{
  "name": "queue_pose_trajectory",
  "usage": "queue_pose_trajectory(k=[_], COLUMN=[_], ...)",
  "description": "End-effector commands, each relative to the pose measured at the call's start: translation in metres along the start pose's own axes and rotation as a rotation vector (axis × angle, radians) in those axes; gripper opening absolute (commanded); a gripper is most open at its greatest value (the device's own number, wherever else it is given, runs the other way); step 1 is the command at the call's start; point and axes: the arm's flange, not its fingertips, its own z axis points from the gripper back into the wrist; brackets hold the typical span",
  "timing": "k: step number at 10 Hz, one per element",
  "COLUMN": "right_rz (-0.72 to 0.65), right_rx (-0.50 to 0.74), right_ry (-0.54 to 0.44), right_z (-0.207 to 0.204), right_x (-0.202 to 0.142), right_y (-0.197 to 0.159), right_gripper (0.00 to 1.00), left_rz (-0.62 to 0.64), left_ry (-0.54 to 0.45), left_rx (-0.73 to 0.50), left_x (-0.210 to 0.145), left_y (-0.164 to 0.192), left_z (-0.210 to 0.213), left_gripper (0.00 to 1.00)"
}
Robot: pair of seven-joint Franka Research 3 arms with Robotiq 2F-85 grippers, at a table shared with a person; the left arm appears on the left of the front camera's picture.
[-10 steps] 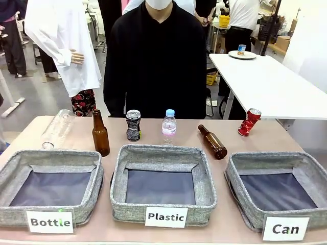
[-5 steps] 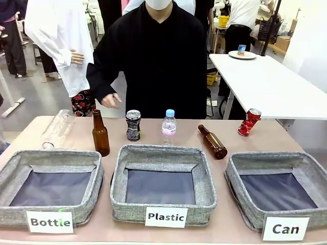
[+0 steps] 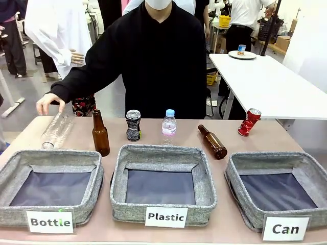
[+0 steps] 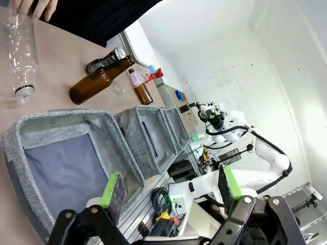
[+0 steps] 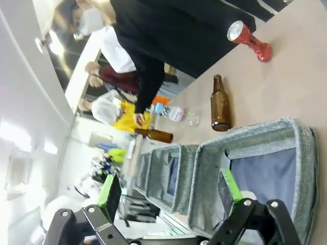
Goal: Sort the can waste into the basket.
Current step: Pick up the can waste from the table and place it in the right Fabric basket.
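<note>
A slim red can stands tilted at the table's far right, and it lies in the right wrist view as the red can. A black-patterned can with a silver top stands upright at the far middle; the left wrist view shows this black can beside a brown bottle. The grey basket labelled "Can" sits at the near right with nothing in it. My left gripper hangs open short of the near left basket. My right gripper hangs open short of the Can basket.
Baskets labelled "Bottle" and "Plastic" sit at near left and middle. An upright brown bottle, a small water bottle and a lying brown bottle are behind them. A person's hand touches a lying clear plastic bottle.
The person's arm has swung out to picture left, and the hand now rests at the top of the lying clear bottle. Cans, bottles and baskets have not moved.
</note>
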Motion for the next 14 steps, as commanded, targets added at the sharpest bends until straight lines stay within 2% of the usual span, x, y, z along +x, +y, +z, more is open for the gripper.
queue_pose_trajectory(k=[1, 2, 3, 4, 6, 7, 9, 10, 11, 12, 13, 14], right_rz=[0.282, 0.462, 0.664, 0.851, 1.146, 1.233, 1.273, 1.111, 1.235, 1.235, 1.205, 1.231], right_rx=[-0.151, -0.252, -0.354, -0.393, -0.479, -0.488, -0.47, -0.473, -0.483, -0.483, -0.493, -0.465], right_ry=[0.038, 0.019, 0.058, 0.121, 0.16, 0.194, 0.172, 0.156, 0.285, 0.285, 0.232, 0.253], right_z=[-0.066, -0.103, -0.141, -0.176, -0.205, -0.208, -0.189, -0.159, -0.197, -0.197, -0.174, -0.168], right_x=[0.024, 0.037, 0.047, 0.053, 0.053, 0.053, 0.049, 0.054, 0.058, 0.058, 0.062, 0.063], right_y=[0.021, 0.022, 0.015, 0.004, -0.004, -0.007, -0.008, -0.005, 0.004, 0.004, 0.0, -0.009], right_gripper=[1.0, 1.0, 1.0, 1.0, 1.0, 1.0, 1.0, 1.0, 1.0, 1.0, 1.0, 1.0], left_rz=[-0.024, -0.024, -0.024, -0.024, -0.024, -0.024, -0.024, -0.024, -0.024, -0.024, -0.024, 0.001], left_ry=[-0.017, -0.017, -0.017, -0.017, -0.017, -0.017, -0.017, -0.017, -0.017, -0.017, -0.017, 0.0], left_rx=[-0.022, -0.022, -0.022, -0.022, -0.022, -0.022, -0.022, -0.022, -0.022, -0.022, -0.022, -0.001], left_x=[0.0, 0.0, 0.0, 0.0, 0.0, 0.0, 0.0, 0.0, 0.0, 0.0, 0.0, 0.0], left_y=[0.001, 0.001, 0.001, 0.001, 0.001, 0.001, 0.001, 0.001, 0.001, 0.001, 0.001, 0.002], left_z=[-0.002, -0.002, -0.002, -0.002, -0.002, -0.002, -0.002, -0.002, -0.002, -0.002, -0.002, -0.002], left_gripper=[0.96, 0.96, 0.96, 0.96, 0.96, 0.96, 0.96, 0.96, 0.96, 0.96, 0.96, 0.96])
